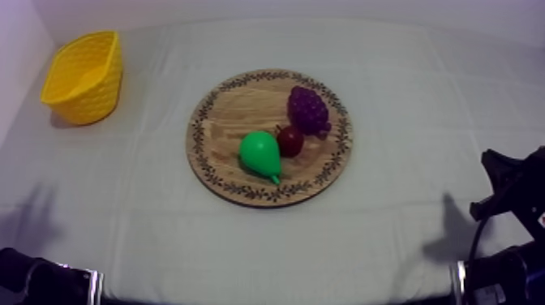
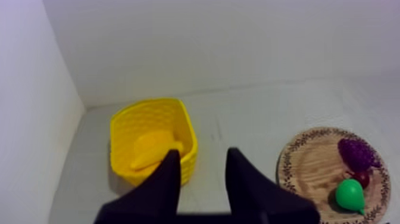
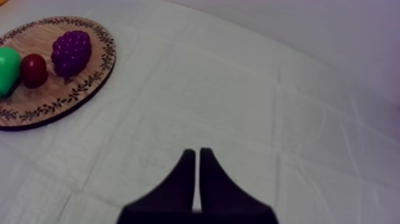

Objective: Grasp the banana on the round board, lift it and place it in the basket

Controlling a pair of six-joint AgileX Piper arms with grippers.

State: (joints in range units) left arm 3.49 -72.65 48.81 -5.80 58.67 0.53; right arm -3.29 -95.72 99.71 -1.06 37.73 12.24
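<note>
Fingers of my left gripper point(image 2: 202, 152) stand apart with nothing between them, so it is partly open and holds nothing. Seen from its own wrist, they hang above the cloth point(image 2: 250, 113) just beside the yellow basket point(image 2: 122, 146), on the side that faces the wooden board point(image 2: 309, 161). Fingers of my right gripper point(image 3: 197, 151) lie pressed together in a narrow wedge, closed on nothing, over bare cloth and well apart from the board.

The banana point(image 2: 152, 150) lies inside the yellow basket, down on its bottom, with one end close to the wall nearest my left gripper. The basket sits near the far left corner of the surface point(image 1: 405, 73), well apart from the board.

The board lies flat at the middle of the surface. On it I see a pear point(image 1: 261, 154), a small red fruit point(image 1: 289, 140) and a bunch of grapes point(image 1: 308, 109). The pear is on the side toward the near edge, and the small red fruit touches it on the right. The grapes sit just past the red fruit, toward the far right of the board; I cannot tell whether those two touch.

From above, my left arm point(image 1: 40, 280) sits low at the near left corner of the surface, and my right arm point(image 1: 515, 203) sits low at the near right corner.
</note>
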